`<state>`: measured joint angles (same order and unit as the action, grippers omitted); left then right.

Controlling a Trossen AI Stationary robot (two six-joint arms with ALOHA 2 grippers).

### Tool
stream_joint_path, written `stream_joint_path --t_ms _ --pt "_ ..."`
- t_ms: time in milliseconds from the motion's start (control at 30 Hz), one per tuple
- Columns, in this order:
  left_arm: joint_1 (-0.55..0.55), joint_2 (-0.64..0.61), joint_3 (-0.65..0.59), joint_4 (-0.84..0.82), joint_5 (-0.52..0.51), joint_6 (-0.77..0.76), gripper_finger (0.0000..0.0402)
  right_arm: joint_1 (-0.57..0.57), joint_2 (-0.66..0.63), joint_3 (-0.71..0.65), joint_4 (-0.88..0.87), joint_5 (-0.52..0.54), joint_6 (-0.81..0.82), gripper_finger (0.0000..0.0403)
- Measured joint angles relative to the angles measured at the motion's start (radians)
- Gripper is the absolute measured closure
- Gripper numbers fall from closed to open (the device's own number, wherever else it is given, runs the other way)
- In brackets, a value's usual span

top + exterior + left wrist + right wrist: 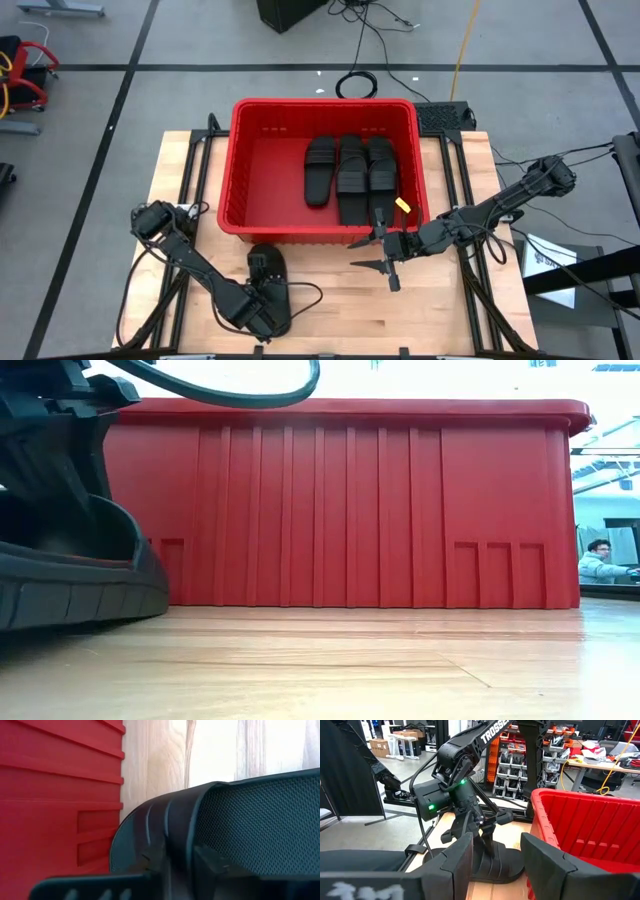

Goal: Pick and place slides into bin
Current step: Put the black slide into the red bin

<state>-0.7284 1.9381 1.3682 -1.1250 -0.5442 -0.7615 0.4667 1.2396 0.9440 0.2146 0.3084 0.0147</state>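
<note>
The red bin serves as the landmark, standing at the far middle of the wooden table.

Off its front left corner, on the bare wood, lies one black slide, its toe pointing toward the bin's front wall and stopping just short of it. The left gripper sits low over the toe end of this slide, its fingers down on the ribbed strap, one inside and one outside. They are closing around the strap, and whether the grip is firm yet cannot be told; the sole lies flat on the table. In the low view the same slide fills the left edge, beside the bin's ribbed front wall.

Inside the bin, three more slides lie side by side on the floor toward its right half, running front to back; the middle and right ones touch each other.

Just outside the bin's front right corner, the right gripper hovers above the table with its fingers spread apart and nothing between them.

Behind the bin's right end, in the low view, a person sits far back in the room.
</note>
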Motion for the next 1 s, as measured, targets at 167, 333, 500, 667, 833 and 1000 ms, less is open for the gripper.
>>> stream_joint_path --t_ms 167,333,500,667,833,1000 --pt "0.0 0.0 0.0 0.001 0.002 0.008 0.0391 0.0 0.0 0.0 0.0 0.0 -0.006 0.0248" --pt "0.001 0.0 0.0 0.027 0.027 0.041 0.0391 0.0 0.0 0.0 0.0 0.0 -0.008 0.0248" --pt "0.002 0.0 0.0 0.058 0.049 0.071 0.0387 0.0 0.0 0.0 0.0 0.0 -0.012 0.0248" --pt "0.002 0.0 0.027 0.077 0.053 0.092 0.0396 0.0 0.0 0.0 0.0 0.0 -0.012 0.0248" --pt "-0.008 0.0 0.093 0.083 0.052 0.125 0.0385 0.0 0.0 0.0 -0.002 0.0 -0.026 0.0248" --pt "-0.039 0.0 0.159 0.086 0.024 0.158 0.0398 0.0 0.0 0.0 -0.003 0.0 -0.027 0.0248"
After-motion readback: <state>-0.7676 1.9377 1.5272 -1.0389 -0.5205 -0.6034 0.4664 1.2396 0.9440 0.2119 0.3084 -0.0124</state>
